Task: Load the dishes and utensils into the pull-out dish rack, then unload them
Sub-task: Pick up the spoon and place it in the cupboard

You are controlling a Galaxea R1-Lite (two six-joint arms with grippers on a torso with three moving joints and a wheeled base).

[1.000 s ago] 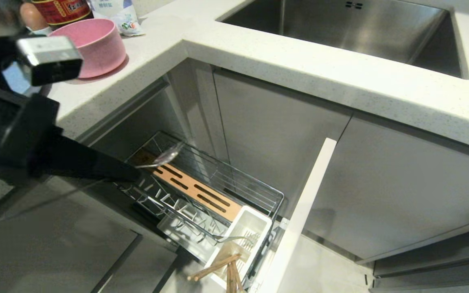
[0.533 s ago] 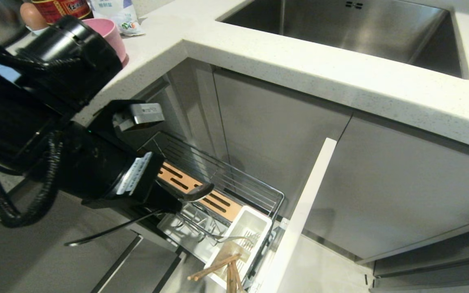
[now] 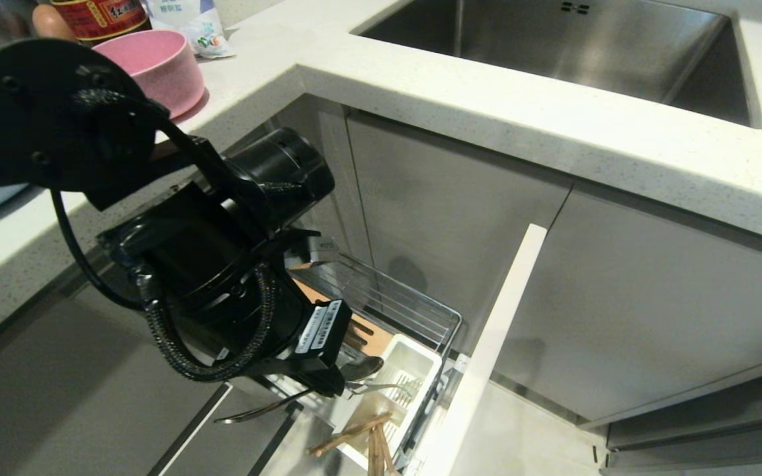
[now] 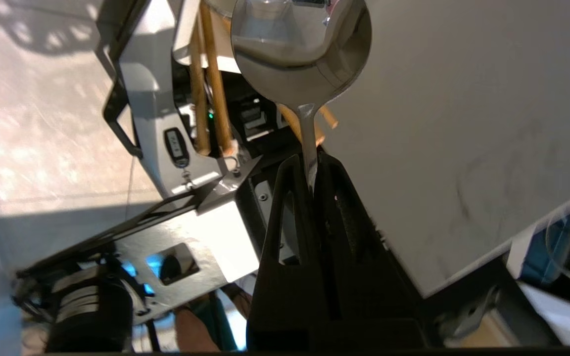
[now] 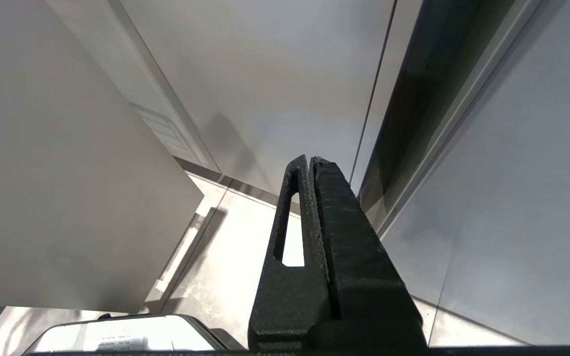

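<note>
Several chopsticks (image 3: 361, 439) already stand in the white cutlery caddy (image 3: 414, 367) at the near end of the pull-out dish rack (image 3: 421, 317), and a fork (image 3: 381, 387) lies across its top, so I judge that the loading part is in hand, with the spoon (image 3: 361, 368) as the present piece. The left gripper (image 3: 338, 377) hangs just above the caddy, its jaws pressed together on the thin handle of the spoon; the bowl of the spoon points forward, toward the chopsticks, and the long handle sticks out behind. For the next move, I think the spoon must be tilted more upright and lowered into a free compartment without knocking the fork, then released.

The left arm reaches down from the counter (image 3: 487, 99) side, bent strongly, wrist sloping downward. Farther back, the pink bowl (image 3: 159, 63) waits on the counter, not loaded. The right gripper (image 5: 309, 163) is parked low beside the cabinets, jaws closed on nothing.
</note>
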